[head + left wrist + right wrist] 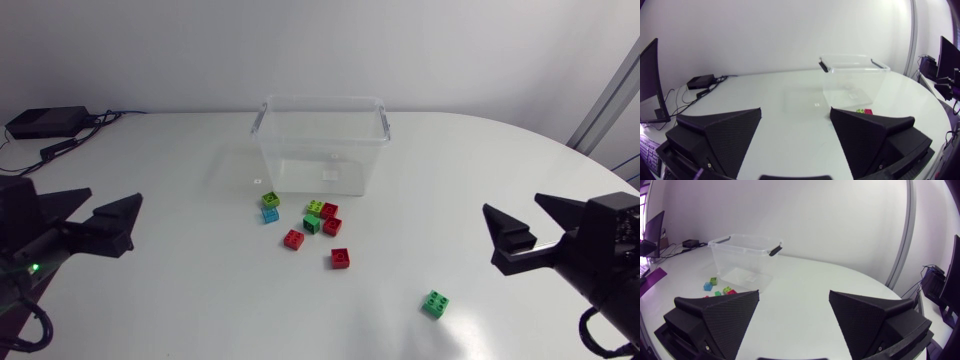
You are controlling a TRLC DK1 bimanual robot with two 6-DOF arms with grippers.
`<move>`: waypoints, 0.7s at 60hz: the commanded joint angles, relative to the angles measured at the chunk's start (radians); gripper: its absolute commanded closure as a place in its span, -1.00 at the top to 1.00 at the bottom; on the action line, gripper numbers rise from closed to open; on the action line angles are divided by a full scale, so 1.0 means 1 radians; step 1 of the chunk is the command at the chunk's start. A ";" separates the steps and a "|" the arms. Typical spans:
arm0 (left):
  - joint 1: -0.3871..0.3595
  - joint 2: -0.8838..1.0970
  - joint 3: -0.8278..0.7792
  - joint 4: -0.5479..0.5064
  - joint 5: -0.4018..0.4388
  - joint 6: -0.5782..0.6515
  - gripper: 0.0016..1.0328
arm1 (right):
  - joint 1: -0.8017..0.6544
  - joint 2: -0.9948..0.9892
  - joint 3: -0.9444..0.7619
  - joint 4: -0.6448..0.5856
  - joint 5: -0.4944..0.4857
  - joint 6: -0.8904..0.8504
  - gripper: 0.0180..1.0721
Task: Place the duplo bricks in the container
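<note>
My left gripper (115,196) and right gripper (511,203) gape released at opposite table (180,290) sides, well apart from brick cluster (312,222) and container (320,102)

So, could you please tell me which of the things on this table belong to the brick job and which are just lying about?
Part of the job: clear container; cluster of red, green and blue duplo bricks in front of it; lone green brick.

Just lying about: black box and its cables at the table's far left corner.
</note>
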 commanded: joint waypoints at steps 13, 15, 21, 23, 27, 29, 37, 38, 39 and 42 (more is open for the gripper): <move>-0.032 0.463 0.380 -0.333 0.006 0.077 0.83 | 0.029 0.190 0.120 -0.129 -0.072 0.018 0.92; -0.039 0.497 0.408 -0.360 0.006 0.080 0.83 | 0.023 0.213 0.132 -0.146 -0.081 0.017 0.92; -0.085 0.574 0.465 -0.406 0.006 0.132 0.83 | -0.009 0.298 0.180 -0.209 -0.142 0.012 0.92; -0.095 0.588 0.476 -0.405 0.007 0.160 0.83 | -0.021 0.322 0.195 -0.231 -0.165 0.012 0.92; -0.128 0.629 0.491 -0.400 0.021 0.212 0.83 | -0.049 0.362 0.216 -0.257 -0.217 0.003 0.92; -0.140 0.652 0.499 -0.402 0.041 0.232 0.83 | -0.060 0.376 0.223 -0.266 -0.240 -0.003 0.92; -0.167 0.752 0.538 -0.429 0.069 0.307 0.83 | -0.083 0.391 0.241 -0.320 -0.333 -0.015 0.92; -0.172 0.773 0.548 -0.437 0.070 0.315 0.83 | -0.084 0.390 0.241 -0.329 -0.339 -0.017 0.92; -0.180 0.789 0.555 -0.443 0.070 0.318 0.83 | -0.084 0.388 0.243 -0.335 -0.340 -0.018 0.92; -0.194 0.833 0.575 -0.455 0.072 0.321 0.83 | -0.083 0.384 0.243 -0.340 -0.345 -0.021 0.92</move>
